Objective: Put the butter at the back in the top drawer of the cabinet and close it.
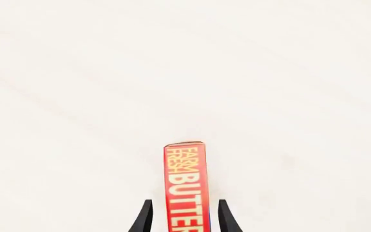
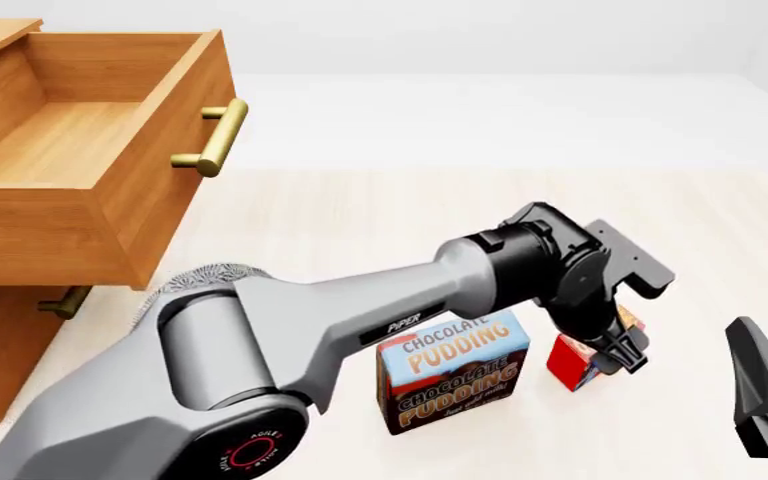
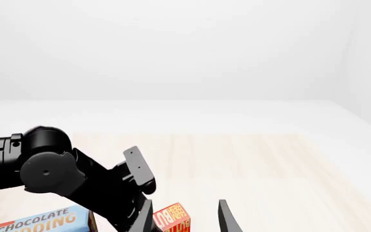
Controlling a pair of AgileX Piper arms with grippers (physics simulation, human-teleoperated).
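Left tool (image 1: 184, 217) straddles the butter (image 1: 185, 186), fingers parted just beside it, not clamping

Your left arm (image 2: 357, 320) reaches forward and right, wrist bent down, left gripper (image 1: 184, 217) fingers straddling the butter (image 1: 185, 186). Your right gripper (image 2: 764, 395) hangs parted, low on the right.

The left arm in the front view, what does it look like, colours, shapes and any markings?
The left arm has smooth black rounded links, with white PIPER lettering on a dark strip along the forearm. A black round cap near its base carries a red ring and small lettering. The wrist section is black and blocky, ending in the left gripper, which has slim black tapered fingers.
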